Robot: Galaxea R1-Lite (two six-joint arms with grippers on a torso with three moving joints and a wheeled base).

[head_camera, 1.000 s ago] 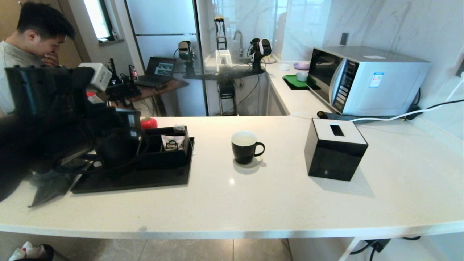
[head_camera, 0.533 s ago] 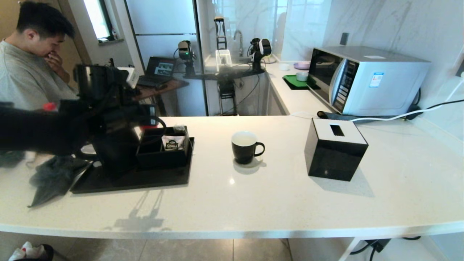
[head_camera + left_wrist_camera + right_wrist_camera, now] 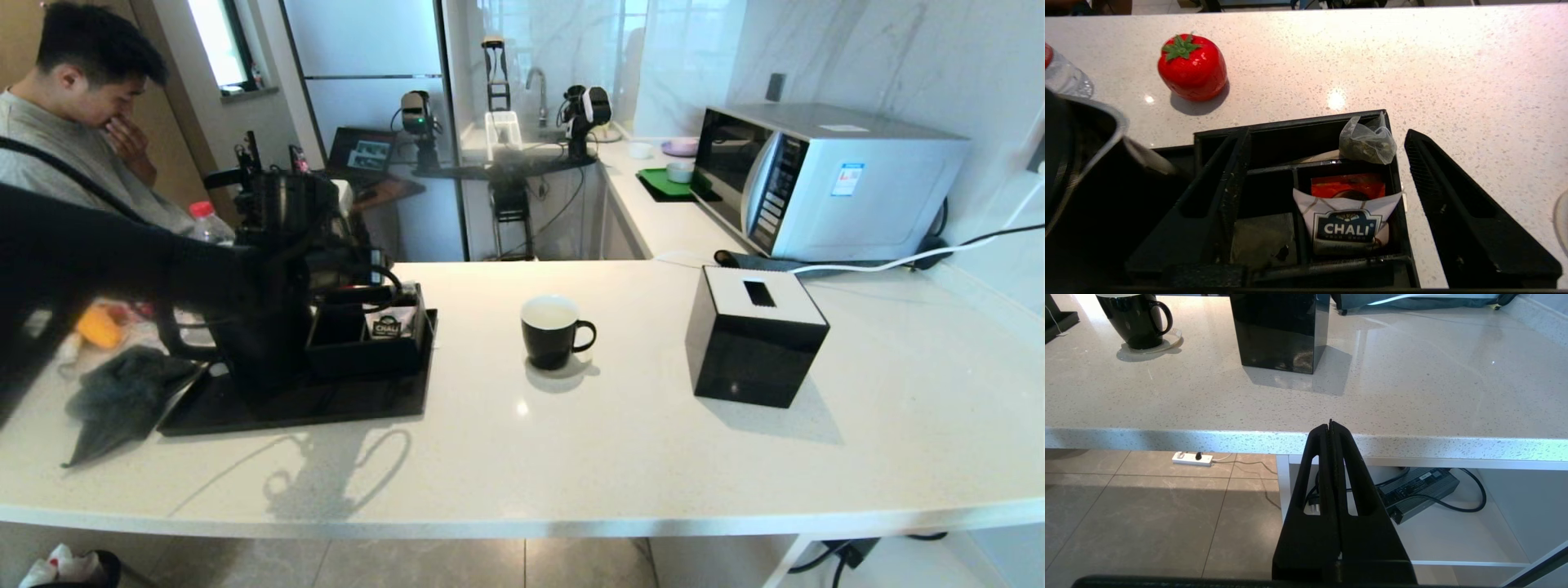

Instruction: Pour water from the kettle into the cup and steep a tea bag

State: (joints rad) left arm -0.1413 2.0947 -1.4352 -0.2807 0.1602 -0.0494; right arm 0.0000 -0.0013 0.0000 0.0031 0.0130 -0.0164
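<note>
— Where's the working hand?

— The left gripper (image 3: 1323,134) hangs over the black compartment box (image 3: 1274,204) on the black tray (image 3: 326,404), its two fingers (image 3: 1470,212) spread wide apart with nothing between them. One finger is over the box's divider, the other out over the white counter (image 3: 571,457) just beside the box.

— And the tea bag?

— The tea bag (image 3: 1367,141) sits at the far corner of the box, leaning on its rim, a pale pouch with dark leaves inside. In front of it, in a nearer compartment, stands a white CHALI sachet (image 3: 1347,226) with an orange packet (image 3: 1348,185) behind it.

— The kettle?

— The kettle (image 3: 253,343) stands on the tray right beside the box, on the side away from the cup, upright. Nothing grips it.

— The cup?

— The cup (image 3: 553,331) is upright on the counter, well apart from the tray, handle pointing toward the black tissue box (image 3: 755,339).

— Anything else near the hand?

— A red tomato-shaped thing (image 3: 1192,67) on the counter beyond the tray.

— The other arm?

— The right gripper (image 3: 1331,428) is parked by the counter's front edge, above the level of its top, fingers pressed together, empty.
</note>
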